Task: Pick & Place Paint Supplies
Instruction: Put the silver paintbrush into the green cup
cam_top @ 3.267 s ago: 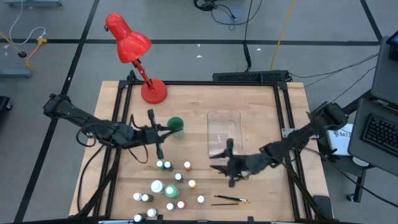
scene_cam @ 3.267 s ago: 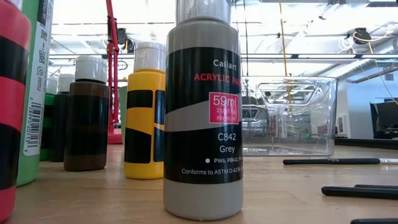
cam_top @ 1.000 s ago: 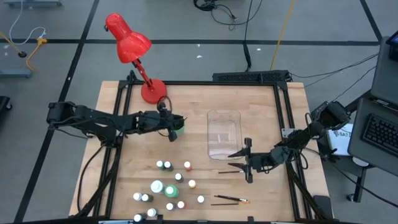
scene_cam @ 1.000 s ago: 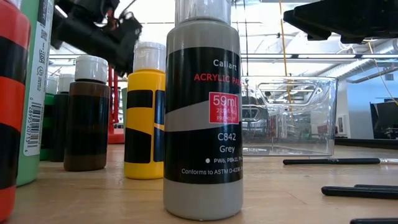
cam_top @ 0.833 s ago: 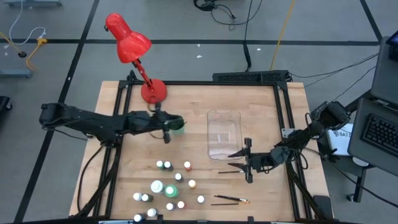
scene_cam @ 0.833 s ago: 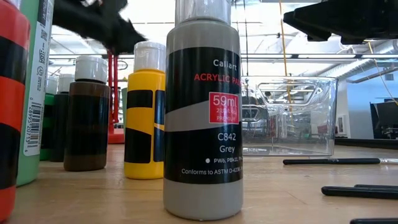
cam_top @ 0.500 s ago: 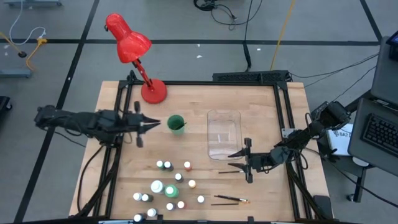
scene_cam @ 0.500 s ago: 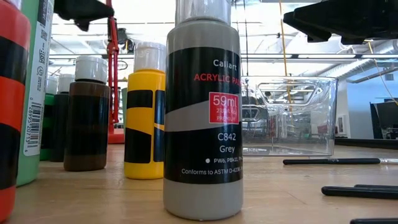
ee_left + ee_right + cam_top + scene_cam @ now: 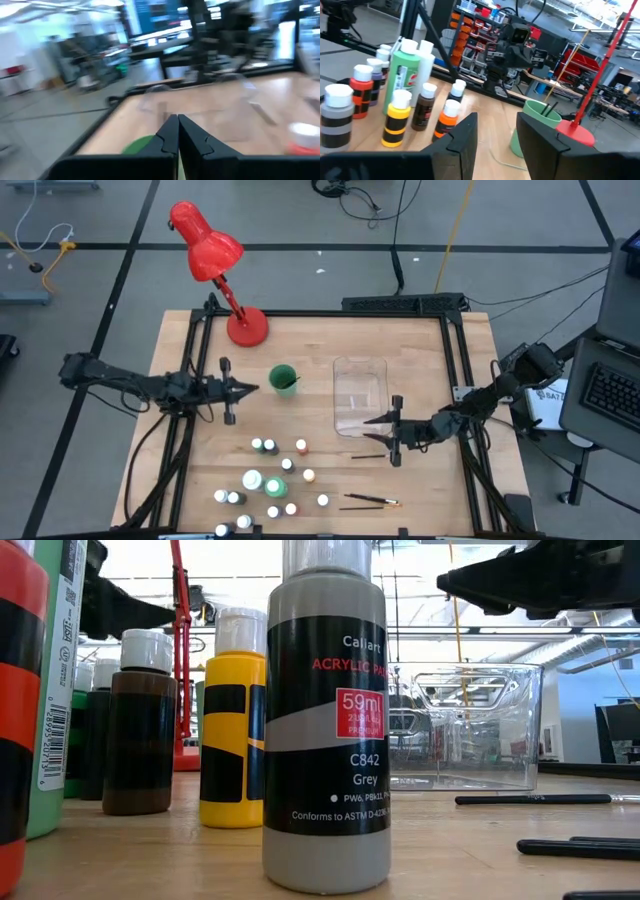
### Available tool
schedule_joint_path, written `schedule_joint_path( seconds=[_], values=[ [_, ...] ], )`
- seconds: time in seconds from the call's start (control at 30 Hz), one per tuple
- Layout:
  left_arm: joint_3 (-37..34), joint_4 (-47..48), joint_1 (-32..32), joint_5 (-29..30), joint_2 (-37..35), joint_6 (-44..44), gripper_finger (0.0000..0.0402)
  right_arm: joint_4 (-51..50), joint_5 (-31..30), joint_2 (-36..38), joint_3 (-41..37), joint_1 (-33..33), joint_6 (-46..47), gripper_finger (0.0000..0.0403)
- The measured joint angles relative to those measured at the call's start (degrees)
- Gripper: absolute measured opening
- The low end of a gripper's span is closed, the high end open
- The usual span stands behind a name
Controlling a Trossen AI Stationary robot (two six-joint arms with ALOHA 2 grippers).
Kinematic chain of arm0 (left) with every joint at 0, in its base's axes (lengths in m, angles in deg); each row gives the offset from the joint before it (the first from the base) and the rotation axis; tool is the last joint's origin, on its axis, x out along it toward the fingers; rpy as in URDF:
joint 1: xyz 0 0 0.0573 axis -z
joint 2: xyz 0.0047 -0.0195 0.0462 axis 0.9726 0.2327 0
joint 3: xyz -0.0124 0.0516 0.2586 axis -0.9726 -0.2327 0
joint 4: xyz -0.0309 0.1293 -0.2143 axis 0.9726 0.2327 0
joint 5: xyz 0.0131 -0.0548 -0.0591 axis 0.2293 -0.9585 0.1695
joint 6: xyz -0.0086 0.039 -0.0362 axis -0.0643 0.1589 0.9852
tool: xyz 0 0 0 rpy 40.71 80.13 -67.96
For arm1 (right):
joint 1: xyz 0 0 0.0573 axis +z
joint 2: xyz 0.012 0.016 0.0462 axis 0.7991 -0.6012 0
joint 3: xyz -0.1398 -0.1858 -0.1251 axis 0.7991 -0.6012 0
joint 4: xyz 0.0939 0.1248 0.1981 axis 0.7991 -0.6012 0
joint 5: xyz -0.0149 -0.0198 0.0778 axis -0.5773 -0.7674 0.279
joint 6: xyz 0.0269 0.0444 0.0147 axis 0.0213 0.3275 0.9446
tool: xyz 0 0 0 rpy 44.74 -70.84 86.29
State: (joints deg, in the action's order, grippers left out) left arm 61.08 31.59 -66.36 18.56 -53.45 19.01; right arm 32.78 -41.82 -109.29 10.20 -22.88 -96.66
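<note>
Left gripper [image 9: 244,388]: fingers [image 9: 169,134] pressed together, holding nothing, above table [image 9: 420,340] just beside green cup [image 9: 283,379] with a brush in it. Right gripper [image 9: 385,436]: fingers [image 9: 462,135] narrowly apart, empty, over the near end of clear bin [image 9: 359,393], beside 1 brush [image 9: 366,457]. Paint bottles [image 9: 272,485] clustered at the table's near edge; 3 brushes [image 9: 370,502] lying beside them.
</note>
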Motion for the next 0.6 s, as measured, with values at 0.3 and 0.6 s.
schedule_joint_path(
  seconds=[0.3, 0.6],
  values=[
    [0.17, -1.91, -1.58, 4.52, 0.09, 0.3, 0.0015, -3.9, -0.07, -0.02, 0.33, 0.7, 6.48, 0.0128],
    [0.17, -1.23, -1.58, 4.51, 0.15, -1.44, 0.0021, -46.74, -15.87, -0.02, 22.05, 8.39, 2.8, 0.01]
  ],
)
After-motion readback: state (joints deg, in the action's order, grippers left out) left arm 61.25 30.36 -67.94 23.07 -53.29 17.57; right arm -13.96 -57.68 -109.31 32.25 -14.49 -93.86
